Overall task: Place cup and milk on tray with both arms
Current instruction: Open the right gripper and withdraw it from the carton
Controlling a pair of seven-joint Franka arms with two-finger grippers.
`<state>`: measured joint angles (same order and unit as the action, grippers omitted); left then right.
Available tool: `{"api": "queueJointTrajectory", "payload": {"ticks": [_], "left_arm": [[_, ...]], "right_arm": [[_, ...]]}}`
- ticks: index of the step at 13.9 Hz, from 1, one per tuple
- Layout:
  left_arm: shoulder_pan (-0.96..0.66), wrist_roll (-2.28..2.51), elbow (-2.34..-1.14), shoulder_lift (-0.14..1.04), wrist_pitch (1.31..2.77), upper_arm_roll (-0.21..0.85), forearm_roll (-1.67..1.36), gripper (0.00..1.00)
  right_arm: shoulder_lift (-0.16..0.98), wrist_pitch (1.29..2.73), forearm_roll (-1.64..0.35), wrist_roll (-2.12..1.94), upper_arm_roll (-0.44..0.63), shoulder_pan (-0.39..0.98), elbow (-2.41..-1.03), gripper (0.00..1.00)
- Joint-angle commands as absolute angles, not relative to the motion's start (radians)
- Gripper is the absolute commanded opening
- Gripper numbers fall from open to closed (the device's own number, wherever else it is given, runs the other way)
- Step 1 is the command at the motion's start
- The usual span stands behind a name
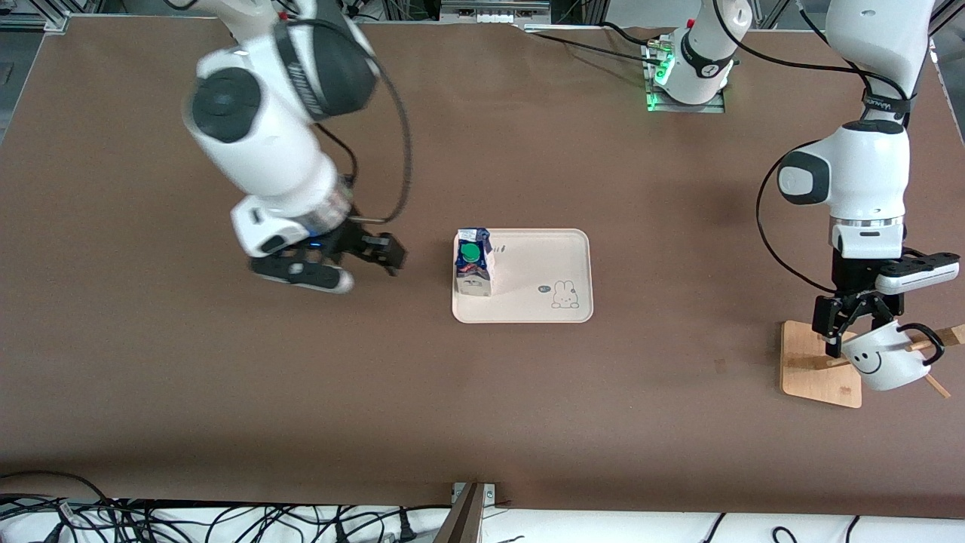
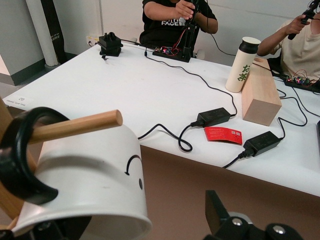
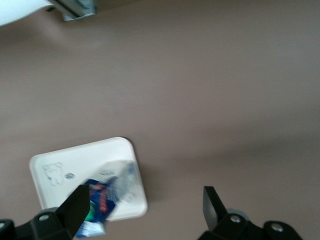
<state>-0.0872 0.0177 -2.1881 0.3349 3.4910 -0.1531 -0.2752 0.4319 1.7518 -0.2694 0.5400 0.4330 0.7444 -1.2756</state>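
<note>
The milk [image 1: 473, 262] stands upright on the tray [image 1: 543, 260], at its end toward the right arm; both also show in the right wrist view, milk [image 3: 97, 207] and tray [image 3: 75, 165]. My right gripper [image 1: 362, 265] is open and empty over bare table beside that end of the tray; in its wrist view [image 3: 145, 207] the jaws stand wide apart. The cup [image 1: 886, 360] hangs tilted on a wooden rack peg [image 2: 75, 126] by its black handle [image 2: 20, 155]. My left gripper [image 1: 848, 320] is open at the cup's [image 2: 85, 170] rim; one finger [image 2: 216, 212] stands apart from it.
The square wooden rack base [image 1: 820, 364] sits at the left arm's end of the table, under the cup. Cables lie along the table edge nearest the front camera. A second table with a wooden block [image 2: 260, 92] and chargers shows in the left wrist view.
</note>
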Motion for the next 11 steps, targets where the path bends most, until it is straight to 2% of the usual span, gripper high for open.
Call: {"api": "queueJointTrajectory", "payload": {"ticks": [1,2,7,9,11], "left_arm": [[-0.069,0.005,-2.146,0.360,3.501,-0.156,-0.239,1.00],[-0.064,0.003,-2.140,0.362,3.501,-0.156,-0.239,1.00],[-0.064,0.005,-2.121,0.357,3.501,-0.156,-0.247,1.00],[-0.064,0.005,-2.100,0.356,3.501,-0.156,-0.244,1.00],[-0.064,0.005,-2.091,0.356,3.502,-0.156,-0.248,1.00]], "right_arm": [[0.310,1.620,-0.258,0.318,0.370,0.567,-1.337,1.00],[0.267,1.593,-0.226,0.258,0.350,0.511,-1.371,1.00],[0.030,1.624,-0.077,0.200,0.091,0.218,-1.624,1.00],[-0.014,1.670,-0.034,0.170,0.087,0.210,-1.696,1.00],[-0.014,1.675,-0.017,0.169,0.087,0.212,-1.704,1.00]]}}
